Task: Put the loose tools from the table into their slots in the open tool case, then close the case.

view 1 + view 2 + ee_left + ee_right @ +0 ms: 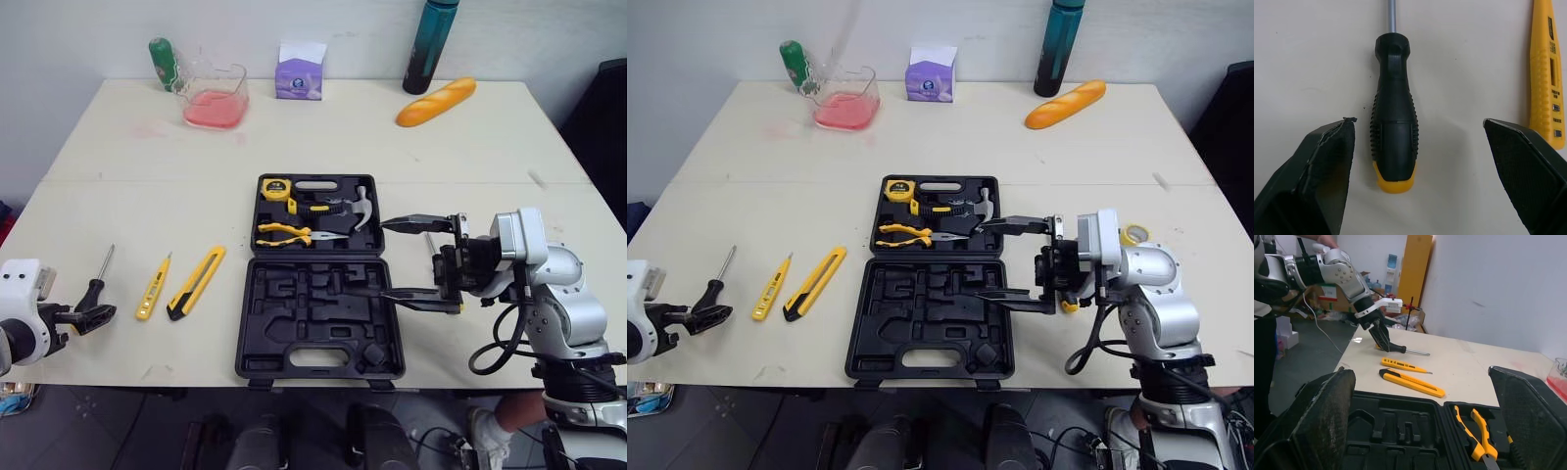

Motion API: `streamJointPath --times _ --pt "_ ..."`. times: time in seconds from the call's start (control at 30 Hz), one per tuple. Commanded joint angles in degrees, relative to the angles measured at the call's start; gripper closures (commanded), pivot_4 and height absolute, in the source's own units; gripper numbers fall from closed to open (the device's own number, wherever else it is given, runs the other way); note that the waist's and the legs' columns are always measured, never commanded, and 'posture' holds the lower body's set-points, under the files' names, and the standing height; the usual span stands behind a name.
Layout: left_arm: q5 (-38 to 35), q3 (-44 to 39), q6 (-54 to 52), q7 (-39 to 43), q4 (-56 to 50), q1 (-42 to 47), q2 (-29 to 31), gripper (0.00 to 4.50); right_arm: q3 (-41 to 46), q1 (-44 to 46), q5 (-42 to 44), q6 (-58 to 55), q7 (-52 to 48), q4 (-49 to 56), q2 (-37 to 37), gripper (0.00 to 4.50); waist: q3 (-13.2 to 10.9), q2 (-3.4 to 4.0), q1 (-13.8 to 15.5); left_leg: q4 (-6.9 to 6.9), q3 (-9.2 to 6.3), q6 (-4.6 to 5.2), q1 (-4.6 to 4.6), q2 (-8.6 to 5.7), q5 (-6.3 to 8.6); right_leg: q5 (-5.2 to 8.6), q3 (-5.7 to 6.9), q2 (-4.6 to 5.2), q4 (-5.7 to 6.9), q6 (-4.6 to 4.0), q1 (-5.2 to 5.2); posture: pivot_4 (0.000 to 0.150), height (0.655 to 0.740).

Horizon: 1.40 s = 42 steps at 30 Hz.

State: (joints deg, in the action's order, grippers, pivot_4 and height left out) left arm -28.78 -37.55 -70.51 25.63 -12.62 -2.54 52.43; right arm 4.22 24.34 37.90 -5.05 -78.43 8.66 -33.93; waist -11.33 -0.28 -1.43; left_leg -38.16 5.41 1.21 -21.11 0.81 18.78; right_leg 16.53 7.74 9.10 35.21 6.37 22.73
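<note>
Left tool (1419, 123) spread astride the screwdriver (1393, 127) handle.
Centre it over the handle, lower, then pinch the ribbed grip squarely.

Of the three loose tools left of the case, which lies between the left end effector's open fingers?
The black-handled screwdriver; the yellow tester pen and yellow utility knife lie outside the left end effector, nearer the case.

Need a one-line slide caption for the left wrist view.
Left gripper open, black-handled screwdriver framed between its fingers, yellow tester pen alongside on the table.
</note>
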Motion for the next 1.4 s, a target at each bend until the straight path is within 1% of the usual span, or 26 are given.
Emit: streamJointPath --times 0.03,0.37,0.43,0.47,0.5,0.53,0.67,0.87,1.07,1.17,1.27,1.33,1.4 --pt "0.7 -1.0 0.5 -0.3 0.8 1.0 -0.4 0.10 0.0 1.1 0.0 0.3 0.3 1.3 -0.1 0.00 0.0 0.00 0.0 0.00 0.00 0.00 0.00 0.00 0.00 0.00 0.00 0.01 0.00 0.00 0.00 0.150 0.7400" --pt "1.6 2.5 1.1 1.4 4.7 0.9 0.1 0.10 -1.0 1.9 -0.3 0.5 -0.2 1.3 0.1 0.00 0.0 0.00 0.0 0.01 0.04 0.00 0.00 0.00 0.00 0.00 -0.02 0.01 0.04 0.00 0.05 0.150 0.7400" --pt "2.3 2.9 1.9 1.3 5.8 0.3 -0.2 0.66 -1.0 1.8 -0.5 0.7 -0.1 1.2 0.2 0.00 0.0 0.00 0.0 0.00 0.05 0.00 0.01 0.00 0.00 0.00 -0.03 0.01 0.06 0.00 0.05 0.150 0.7400" --pt "2.7 3.1 2.3 1.3 6.2 0.1 -0.3 0.80 -1.0 1.8 -0.6 0.8 0.0 1.2 0.2 0.00 0.0 0.00 -0.1 0.00 0.05 0.00 0.01 0.00 0.00 0.00 -0.03 0.01 0.06 0.00 0.05 0.150 0.7400" --pt "3.1 3.1 2.9 1.1 6.5 -0.1 -0.6 1.20 -0.9 1.7 -0.7 1.0 0.0 1.1 0.2 0.00 0.0 0.00 -0.1 0.01 0.06 0.00 0.02 0.00 0.00 0.00 -0.04 0.01 0.06 0.00 0.05 0.150 0.7400" --pt "3.2 2.8 3.0 0.9 6.7 0.0 -0.9 1.71 -0.9 1.6 -0.8 1.0 0.0 1.1 0.2 0.00 0.0 0.00 -0.1 0.01 0.07 0.00 0.02 0.00 0.00 0.00 -0.04 0.01 0.06 0.00 0.06 0.150 0.7400" --pt "3.8 2.2 4.4 0.5 8.1 0.2 -1.8 3.49 -0.7 1.1 -1.3 1.5 -0.1 0.8 0.0 0.00 0.0 0.00 0.0 0.01 0.08 0.00 0.02 -0.02 0.00 0.00 -0.04 0.05 0.07 0.00 0.06 0.150 0.7400" --pt "3.4 -0.2 7.6 0.7 9.0 0.9 -3.6 3.52 -0.4 0.7 -1.3 1.5 0.2 0.6 -0.1 0.00 0.0 0.01 0.0 0.01 0.08 0.00 0.05 -0.02 0.00 0.00 -0.03 0.23 0.15 0.00 0.06 0.150 0.7400" --pt "4.2 -0.2 12.7 2.0 6.3 -0.3 -2.7 3.52 0.1 0.0 -1.2 1.8 0.0 0.5 -0.3 0.00 0.0 0.00 0.0 0.01 0.06 -0.01 0.03 -0.02 -0.01 0.00 0.00 0.27 0.17 -0.01 0.07 0.150 0.7400" --pt "6.1 1.3 18.7 4.7 1.9 -2.3 -0.1 3.52 0.8 -0.3 -1.2 1.7 0.5 0.1 -0.6 0.00 0.0 -0.11 0.0 0.01 0.06 -0.01 -0.04 -0.02 0.00 0.00 0.01 0.28 0.12 -0.01 0.10 0.150 0.7400" --pt "5.2 0.4 23.9 8.2 -4.4 -1.8 1.5 3.52 2.1 -1.3 -2.0 2.0 1.6 -0.3 -1.4 0.00 0.0 -0.15 0.3 0.01 0.05 0.00 -0.06 -0.02 0.00 0.00 0.01 0.33 0.08 -0.01 0.10 0.150 0.7400" --pt "6.1 0.6 29.7 11.9 -6.2 -2.5 2.8 3.52 3.0 -2.1 -2.2 2.0 1.6 -0.5 -2.1 0.00 0.0 -0.18 0.5 0.01 0.04 0.00 -0.09 -0.02 0.00 0.00 0.01 0.35 0.02 -0.01 0.10 0.150 0.7400" --pt "6.0 0.9 36.1 14.8 -7.2 -1.6 2.8 3.52 3.7 -3.3 -1.7 1.4 1.4 -0.3 -2.9 0.00 0.0 -0.17 0.6 0.02 0.07 0.00 -0.08 -0.02 0.01 -0.01 0.01 0.35 -0.03 -0.02 0.10 0.150 0.7400"
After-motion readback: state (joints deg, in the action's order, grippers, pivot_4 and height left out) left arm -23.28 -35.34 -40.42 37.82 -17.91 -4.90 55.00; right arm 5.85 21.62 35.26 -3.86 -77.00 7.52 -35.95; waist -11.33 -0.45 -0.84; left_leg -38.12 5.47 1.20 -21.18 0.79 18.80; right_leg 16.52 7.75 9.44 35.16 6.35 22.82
